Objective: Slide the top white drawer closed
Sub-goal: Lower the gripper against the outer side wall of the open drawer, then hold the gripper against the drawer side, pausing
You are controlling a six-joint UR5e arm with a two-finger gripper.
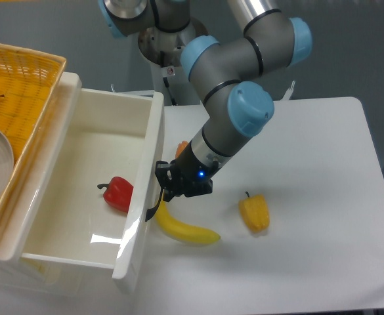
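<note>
Since the top white drawer (93,190) sits pulled wide open at left, rigid glossy plastic probably slides easily, so I'd push its front panel near the black handle (156,193), where the gripper (167,186) hovers, though I can't tell the fingers' spread.

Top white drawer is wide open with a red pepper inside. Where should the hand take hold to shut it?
Probably at the curved black handle mid-front of the top white drawer, coming from the table side where the hand already sits. The panel faces right, so pushing left should close it.
</note>
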